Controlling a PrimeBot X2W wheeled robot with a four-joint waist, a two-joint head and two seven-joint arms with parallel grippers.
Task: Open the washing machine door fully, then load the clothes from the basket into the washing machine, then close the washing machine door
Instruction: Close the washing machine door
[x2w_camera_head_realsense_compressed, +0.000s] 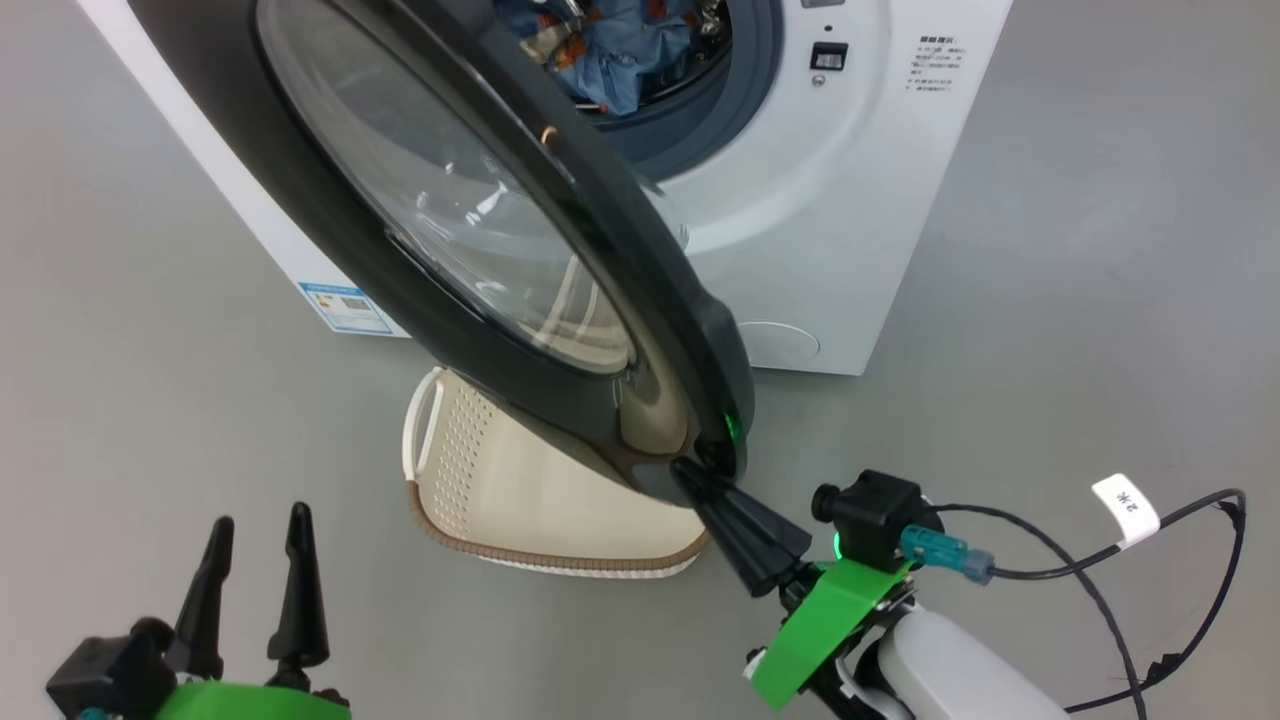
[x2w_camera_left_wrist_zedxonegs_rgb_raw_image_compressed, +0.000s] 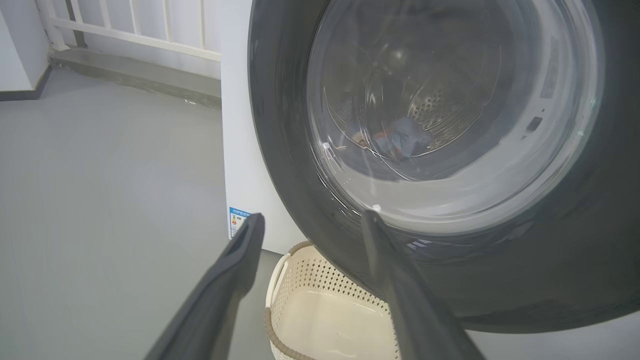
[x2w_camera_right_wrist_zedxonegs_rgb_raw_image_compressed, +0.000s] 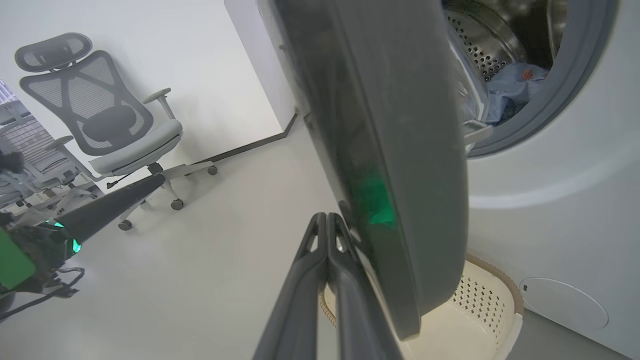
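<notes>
R pincer (x2w_camera_head_realsense_compressed: 686, 470), closed, at door (x2w_camera_head_realsense_compressed: 690, 330) edge; grey floor (x2w_camera_head_realsense_compressed: 150, 400), chair (x2w_camera_right_wrist_zedxonegs_rgb_raw_image_compressed: 110, 120).

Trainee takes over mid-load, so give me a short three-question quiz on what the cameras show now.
1. True or false: the washing machine door is latched shut.
2. Fill in: the left claw is ___; the right claw, at the door's edge, is ___.
3. Where are the clothes? A) in the left claw B) inside the washing machine C) draped over the door.
Key: 1 false; 2 open, shut; 3 B.
</notes>
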